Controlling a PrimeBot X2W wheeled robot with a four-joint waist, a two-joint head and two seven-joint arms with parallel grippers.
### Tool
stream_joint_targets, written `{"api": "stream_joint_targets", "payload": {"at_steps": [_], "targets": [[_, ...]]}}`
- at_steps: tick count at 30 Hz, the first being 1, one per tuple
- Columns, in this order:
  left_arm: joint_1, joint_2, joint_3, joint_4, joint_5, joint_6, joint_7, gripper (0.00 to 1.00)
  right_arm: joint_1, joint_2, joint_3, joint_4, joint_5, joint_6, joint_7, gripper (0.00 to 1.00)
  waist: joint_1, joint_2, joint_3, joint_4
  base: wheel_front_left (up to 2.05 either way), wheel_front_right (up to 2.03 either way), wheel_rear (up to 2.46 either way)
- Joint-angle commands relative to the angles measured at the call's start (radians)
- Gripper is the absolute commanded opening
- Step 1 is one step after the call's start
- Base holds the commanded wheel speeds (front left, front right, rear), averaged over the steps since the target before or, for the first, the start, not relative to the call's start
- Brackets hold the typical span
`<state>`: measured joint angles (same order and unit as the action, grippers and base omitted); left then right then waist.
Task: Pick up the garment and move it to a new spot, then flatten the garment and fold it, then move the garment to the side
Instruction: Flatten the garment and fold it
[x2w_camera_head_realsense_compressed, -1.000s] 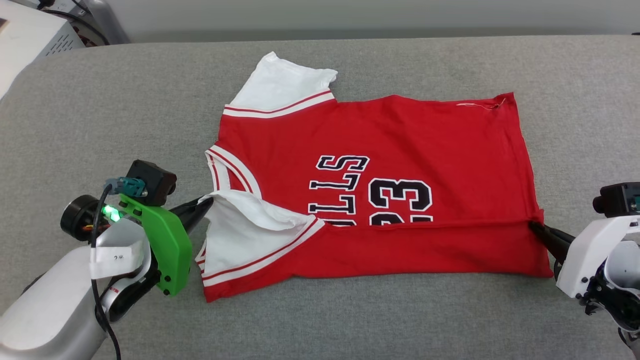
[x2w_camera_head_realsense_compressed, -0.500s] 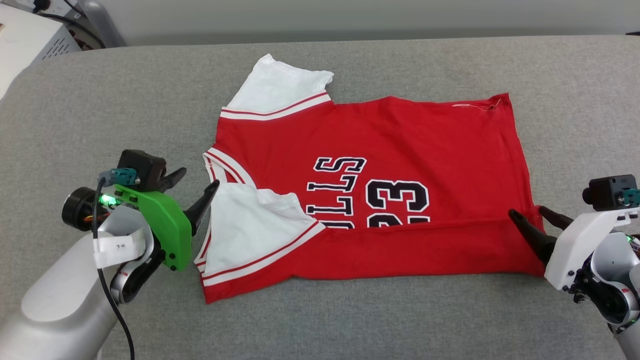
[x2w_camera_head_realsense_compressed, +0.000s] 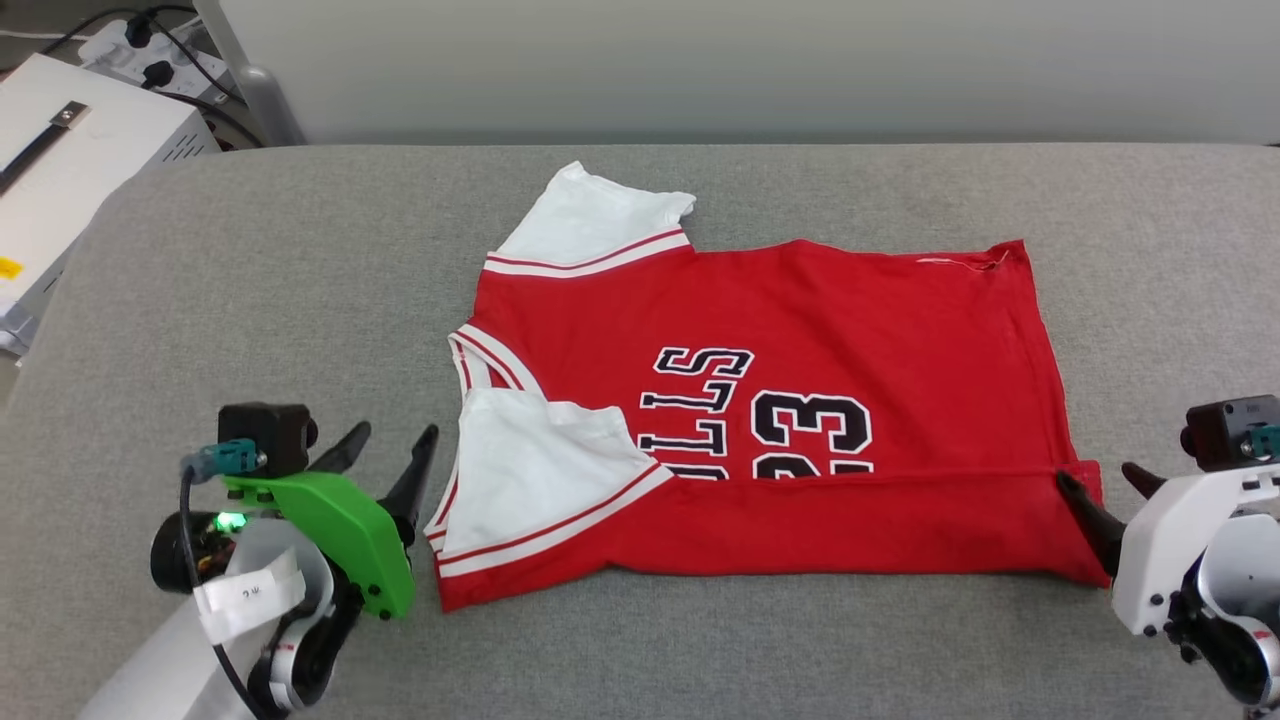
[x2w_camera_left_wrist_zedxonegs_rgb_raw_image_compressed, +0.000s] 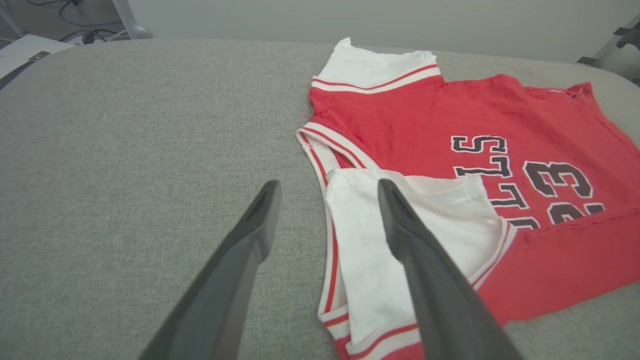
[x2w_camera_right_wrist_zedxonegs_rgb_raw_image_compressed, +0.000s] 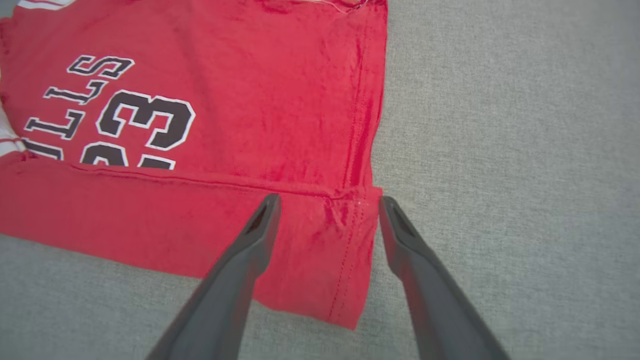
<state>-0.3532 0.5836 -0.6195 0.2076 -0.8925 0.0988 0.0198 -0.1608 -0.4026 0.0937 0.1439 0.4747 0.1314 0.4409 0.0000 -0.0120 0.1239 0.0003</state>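
The garment (x2w_camera_head_realsense_compressed: 800, 330) is a red jersey T-shirt with white sleeves, lying sideways on the grey surface, collar to the left. Its near long edge is folded up over the black "BULLS 23" print (x2w_camera_head_realsense_compressed: 760, 415), hiding the print's lower part. One white sleeve (x2w_camera_head_realsense_compressed: 545, 470) lies folded onto the body; the other (x2w_camera_head_realsense_compressed: 590, 215) sticks out at the far side. My left gripper (x2w_camera_head_realsense_compressed: 395, 440) stands open just left of the folded sleeve (x2w_camera_left_wrist_zedxonegs_rgb_raw_image_compressed: 380, 240), holding nothing. My right gripper (x2w_camera_head_realsense_compressed: 1100, 478) is open at the hem's folded corner (x2w_camera_right_wrist_zedxonegs_rgb_raw_image_compressed: 345, 220), fingers either side of it above the cloth.
The grey padded table (x2w_camera_head_realsense_compressed: 300, 300) has bare room left and right of the garment and along the near edge. A white box (x2w_camera_head_realsense_compressed: 60, 170) with cables and a power strip stands beyond the far left corner. A pale wall runs behind.
Both grippers have gone from shut on the garment's folded edge to open, letting it drop flat, and have drawn back a little. The head camera has tilted, shifting the whole picture down.
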Motion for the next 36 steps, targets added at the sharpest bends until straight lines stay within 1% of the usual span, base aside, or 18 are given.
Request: {"api": "stream_joint_targets", "payload": {"at_steps": [1, 4, 7, 8, 13, 16, 19, 24, 30, 31, 32, 33, 34, 36], "targets": [[0.034, 0.002, 0.001, -0.027, -0.011, 0.026, 0.013, 1.0, 0.029, 0.033, -0.036, -0.025, -0.024, -0.001, 0.034, 1.0, 0.0, 0.012, -0.009, 0.011, 0.0, 0.0, 0.0], [0.092, 0.01, -0.008, -0.092, -0.033, 0.075, 0.057, 1.0, 0.079, 0.1, -0.113, -0.086, -0.065, -0.001, 0.119, 1.0, 0.0, 0.012, -0.008, 0.017, 0.0, 0.0, 0.0], [0.141, 0.035, -0.041, -0.154, -0.042, 0.115, 0.137, 1.0, 0.118, 0.159, -0.163, -0.167, -0.107, -0.001, 0.187, 1.0, 0.0, 0.012, -0.001, 0.018, 0.0, 0.0, 0.0], [0.17, 0.04, -0.051, -0.212, -0.057, 0.159, 0.185, 1.0, 0.149, 0.211, -0.198, -0.247, -0.142, -0.001, 0.236, 1.0, 0.0, 0.012, 0.014, 0.013, 0.0, 0.0, 0.0], [0.17, 0.042, -0.065, -0.209, -0.043, 0.2, 0.215, 1.0, 0.163, 0.241, -0.21, -0.296, -0.163, -0.001, 0.253, 1.0, 0.0, 0.012, 0.037, -0.004, 0.0, 0.0, 0.0], [0.162, 0.038, -0.067, -0.181, -0.036, 0.214, 0.219, 1.0, 0.161, 0.245, -0.21, -0.306, -0.164, -0.001, 0.251, 1.0, 0.0, 0.012, 0.054, -0.017, 0.0, 0.0, 0.0], [0.154, 0.031, -0.068, -0.149, -0.036, 0.216, 0.219, 1.0, 0.156, 0.246, -0.206, -0.312, -0.165, -0.001, 0.245, 1.0, 0.0, 0.012, 0.073, -0.031, 0.0, 0.0, 0.0], [0.135, 0.015, -0.07, -0.1, -0.035, 0.206, 0.212, 1.0, 0.15, 0.246, -0.206, -0.313, -0.166, -0.001, 0.234, 1.0, 0.0, 0.012, 0.102, -0.045, 0.0, 0.0, 0.0], [0.12, -0.001, -0.089, -0.029, -0.038, 0.182, 0.227, 1.0, 0.146, 0.24, -0.205, -0.305, -0.166, -0.001, 0.223, 1.0, 0.0, 0.012, 0.119, -0.053, 0.0, 0.0, 0.0], [0.12, -0.003, -0.098, -0.016, -0.041, 0.174, 0.24, 0.95, 0.146, 0.24, -0.205, -0.304, -0.165, -0.001, 0.221, 1.0, 0.0, 0.012, 0.12, -0.053, 0.0, 0.0, 0.0], [0.121, -0.004, -0.106, -0.007, -0.044, 0.167, 0.252, 0.66, 0.146, 0.239, -0.206, -0.302, -0.166, -0.001, 0.22, 1.0, 0.0, 0.012, 0.121, -0.053, 0.0, 0.0, 0.0], [0.121, -0.006, -0.114, 0.002, -0.049, 0.156, 0.265, 0.08, 0.145, 0.238, -0.208, -0.3, -0.167, -0.001, 0.219, 1.0, 0.0, 0.012, 0.12, -0.053, 0.0, 0.0, 0.0], [0.122, -0.009, -0.119, 0.006, -0.055, 0.147, 0.273, 0.0, 0.145, 0.237, -0.21, -0.298, -0.171, -0.001, 0.218, 1.0, 0.0, 0.012, 0.118, -0.052, 0.0, 0.0, 0.0], [0.122, -0.014, -0.124, 0.011, -0.066, 0.126, 0.28, 0.0, 0.145, 0.232, -0.217, -0.292, -0.185, -0.001, 0.214, 1.0, 0.0, 0.012, 0.112, -0.047, 0.0, 0.0, 0.0]]}}
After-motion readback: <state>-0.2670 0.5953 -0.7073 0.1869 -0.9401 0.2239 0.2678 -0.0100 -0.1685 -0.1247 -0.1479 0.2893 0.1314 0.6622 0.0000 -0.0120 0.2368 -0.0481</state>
